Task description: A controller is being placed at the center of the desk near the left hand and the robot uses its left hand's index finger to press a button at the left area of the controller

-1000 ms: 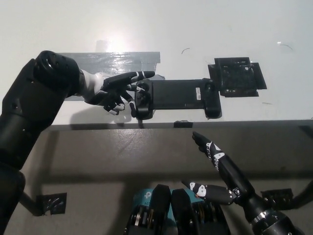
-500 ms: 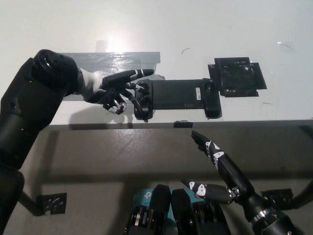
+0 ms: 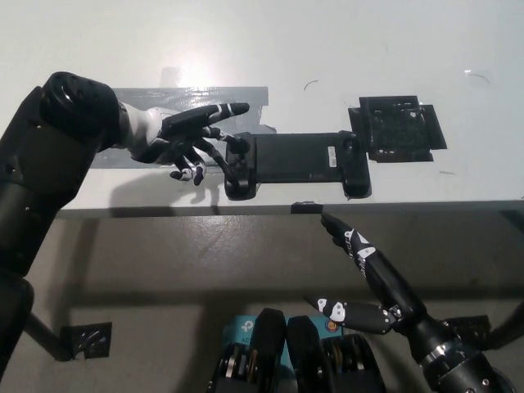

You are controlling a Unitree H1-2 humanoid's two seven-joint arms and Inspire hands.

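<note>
Near the front edge of the white surface [image 3: 344, 49] lies one black controller [image 3: 295, 161], long axis left-right. The left robot hand [image 3: 184, 135] hovers at its left end, fingers spread, holding nothing. The right robot hand [image 3: 360, 278] rests below the edge, open.

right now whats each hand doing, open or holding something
Left hand: open, holding nothing, fingers spread beside the left end of the controller.
Right hand: open, empty, below the desk edge.
</note>
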